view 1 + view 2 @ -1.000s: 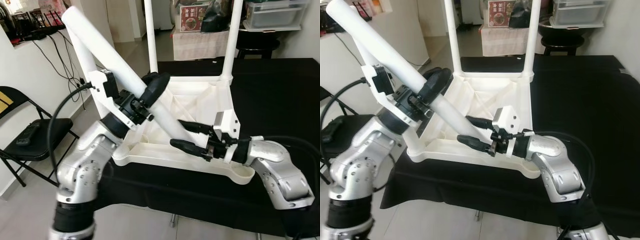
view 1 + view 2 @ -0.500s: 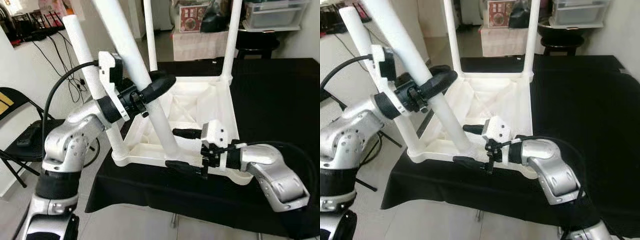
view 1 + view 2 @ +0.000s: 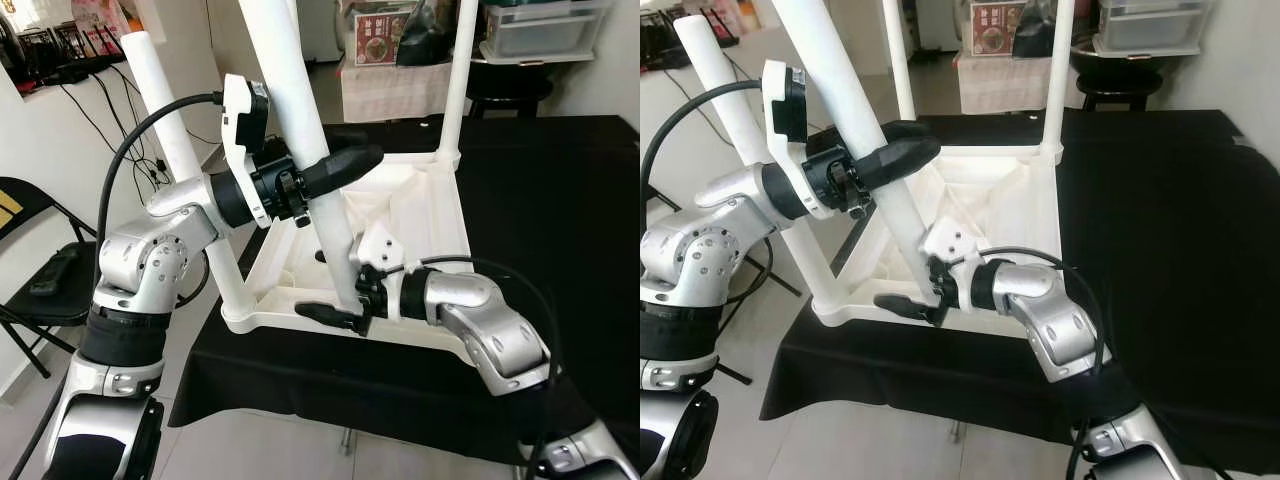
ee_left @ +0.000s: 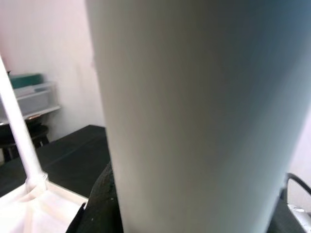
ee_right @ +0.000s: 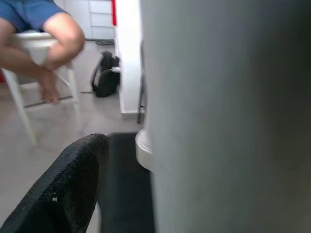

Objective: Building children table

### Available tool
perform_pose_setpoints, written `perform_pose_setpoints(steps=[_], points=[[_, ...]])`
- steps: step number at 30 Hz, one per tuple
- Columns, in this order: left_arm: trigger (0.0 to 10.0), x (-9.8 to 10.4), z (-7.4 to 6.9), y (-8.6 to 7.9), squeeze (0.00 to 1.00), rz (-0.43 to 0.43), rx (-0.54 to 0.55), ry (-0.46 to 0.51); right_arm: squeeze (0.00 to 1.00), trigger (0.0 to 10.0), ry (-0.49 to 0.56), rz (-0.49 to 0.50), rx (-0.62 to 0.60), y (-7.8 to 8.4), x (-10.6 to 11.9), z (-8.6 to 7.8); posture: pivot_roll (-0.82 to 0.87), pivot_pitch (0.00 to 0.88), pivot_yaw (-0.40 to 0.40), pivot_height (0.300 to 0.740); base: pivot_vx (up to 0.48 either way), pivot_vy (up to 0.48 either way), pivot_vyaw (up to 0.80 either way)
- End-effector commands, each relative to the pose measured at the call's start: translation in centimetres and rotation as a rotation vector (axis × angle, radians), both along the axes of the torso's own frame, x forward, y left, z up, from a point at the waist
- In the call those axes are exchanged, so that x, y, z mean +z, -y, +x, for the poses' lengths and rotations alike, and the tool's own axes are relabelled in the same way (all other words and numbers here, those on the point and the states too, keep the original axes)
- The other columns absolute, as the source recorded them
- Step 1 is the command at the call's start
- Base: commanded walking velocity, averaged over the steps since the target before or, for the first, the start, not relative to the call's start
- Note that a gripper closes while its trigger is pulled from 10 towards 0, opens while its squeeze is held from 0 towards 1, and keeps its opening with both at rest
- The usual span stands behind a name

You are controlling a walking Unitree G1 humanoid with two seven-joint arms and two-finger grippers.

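A white children's table top [image 3: 425, 215] lies upside down on a table under a black cloth [image 3: 570, 200]. Three white legs stand in it, one at the front left corner [image 3: 170, 130], one at the back left and one at the back right [image 3: 455, 80]. My left gripper [image 3: 340, 168] is shut on a thick white leg [image 3: 285, 90], held nearly upright with its lower end on the near rim of the top. My right gripper [image 3: 333, 288] is open at that leg's base, one finger [image 3: 325, 313] in front of it and the other behind. The leg [image 4: 194, 121] looms close in the left wrist view.
A black folding chair [image 3: 45, 285] stands on the floor to the left, with cables by the wall. Storage boxes [image 3: 540, 30] and a dark stool [image 3: 505, 90] are behind the table. A person's legs [image 5: 43, 29] on a white chair appear in the right wrist view.
The held leg has swung from a steep slant to nearly upright, its lower end now at the near rim. My right gripper has moved left to the leg's base.
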State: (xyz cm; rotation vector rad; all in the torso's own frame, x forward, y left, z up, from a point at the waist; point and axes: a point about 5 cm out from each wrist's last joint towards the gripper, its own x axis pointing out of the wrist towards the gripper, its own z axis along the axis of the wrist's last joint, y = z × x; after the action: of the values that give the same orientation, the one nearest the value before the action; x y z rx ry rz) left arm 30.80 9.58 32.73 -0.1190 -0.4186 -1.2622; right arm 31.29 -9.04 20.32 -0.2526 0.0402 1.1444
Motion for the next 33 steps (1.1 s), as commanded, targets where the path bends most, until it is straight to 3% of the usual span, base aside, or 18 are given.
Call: perform_pose_setpoints(steps=[1,10,11,13,14,15,33], points=[[0.0,0.5,-0.6,0.7,0.00,-0.010,-0.068,0.032,0.00,10.0,-0.013,0.059,0.061,-1.7,0.6,-0.3,-0.15,0.022,0.114,0.740,0.000,0.000,0.00],[0.0,0.4,-0.6,1.2,0.00,-0.007,-0.095,0.034,0.00,10.0,0.024,0.073,0.095,-2.8,1.4,-0.3,-0.14,0.022,0.114,0.740,0.000,0.000,0.00],[0.0,0.5,-0.6,1.3,0.00,-0.009,-0.096,0.035,0.00,8.5,0.028,0.061,0.099,-2.9,1.4,-0.3,-0.14,0.021,0.113,0.740,0.000,0.000,0.00],[0.0,0.5,-0.7,1.3,0.00,-0.012,-0.097,0.036,0.00,8.5,0.031,0.052,0.102,-2.9,1.4,-0.3,-0.14,0.021,0.113,0.740,0.000,0.000,0.00],[0.0,0.6,-0.7,1.4,0.00,-0.018,-0.098,0.037,0.00,0.7,0.046,0.015,0.105,-3.0,1.1,-0.3,-0.14,0.021,0.112,0.740,0.000,0.000,0.00],[0.0,0.6,-0.7,1.4,0.00,-0.023,-0.098,0.038,0.00,0.0,0.054,-0.009,0.103,-3.0,0.9,-0.3,-0.14,0.021,0.112,0.740,0.000,0.000,0.00],[0.0,1.3,-0.8,2.5,0.00,-0.044,-0.112,0.070,0.00,0.0,0.074,-0.087,0.057,-2.9,0.2,0.7,-0.16,0.010,0.092,0.740,0.000,0.000,0.00]])
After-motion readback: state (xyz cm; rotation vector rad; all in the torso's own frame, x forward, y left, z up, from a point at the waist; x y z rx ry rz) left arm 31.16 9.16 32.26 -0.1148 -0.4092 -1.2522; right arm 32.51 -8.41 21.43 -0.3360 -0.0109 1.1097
